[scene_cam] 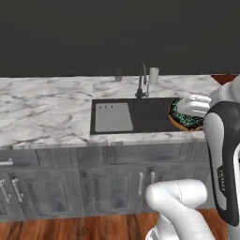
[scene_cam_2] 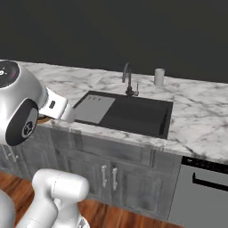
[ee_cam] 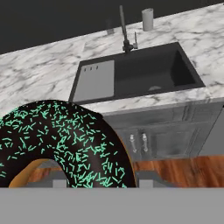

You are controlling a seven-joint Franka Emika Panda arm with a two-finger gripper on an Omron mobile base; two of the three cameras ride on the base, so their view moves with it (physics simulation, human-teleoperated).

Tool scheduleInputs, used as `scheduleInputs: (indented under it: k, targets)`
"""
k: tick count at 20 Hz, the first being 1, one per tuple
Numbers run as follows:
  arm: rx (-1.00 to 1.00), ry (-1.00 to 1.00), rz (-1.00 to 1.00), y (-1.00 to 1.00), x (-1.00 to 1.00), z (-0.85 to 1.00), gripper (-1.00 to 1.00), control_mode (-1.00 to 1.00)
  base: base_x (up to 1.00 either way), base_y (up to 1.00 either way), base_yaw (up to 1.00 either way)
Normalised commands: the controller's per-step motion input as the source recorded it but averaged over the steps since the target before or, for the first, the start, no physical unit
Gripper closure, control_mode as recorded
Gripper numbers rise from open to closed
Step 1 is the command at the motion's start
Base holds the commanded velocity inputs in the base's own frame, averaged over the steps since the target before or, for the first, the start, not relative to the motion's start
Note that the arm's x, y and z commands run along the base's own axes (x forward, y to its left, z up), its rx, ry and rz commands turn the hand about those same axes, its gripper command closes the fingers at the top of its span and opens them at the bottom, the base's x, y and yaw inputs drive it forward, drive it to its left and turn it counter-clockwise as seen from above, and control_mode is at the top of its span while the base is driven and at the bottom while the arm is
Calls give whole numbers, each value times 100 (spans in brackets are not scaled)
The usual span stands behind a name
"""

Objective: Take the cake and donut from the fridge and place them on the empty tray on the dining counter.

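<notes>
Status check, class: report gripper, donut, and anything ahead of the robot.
Gripper shut on donut. Donut carried in air. Sink and marble counter ahead.

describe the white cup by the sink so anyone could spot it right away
Start at the marble counter and find the black sink set into it. Behind the basin stands a dark faucet, and the white cup stands upright just beside it near the counter's back edge. It is the one pale cylinder there.
</notes>
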Motion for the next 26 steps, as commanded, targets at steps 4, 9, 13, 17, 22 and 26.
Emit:
scheduleInputs:
  k: [4,9,13,17,22,26]
  targets:
    - [0,0,0,0,0,0,100,100,-22,-100,0]
    - [0,0,0,0,0,0,100,100,-18,-100,0]
    - [0,0,0,0,0,0,100,100,-15,-100,0]
    - [0,0,0,0,0,0,100,100,-19,-100,0]
    - [0,0,0,0,0,0,100,100,-21,-100,0]
    - [0,0,0,0,0,0,100,100,-21,-100,0]
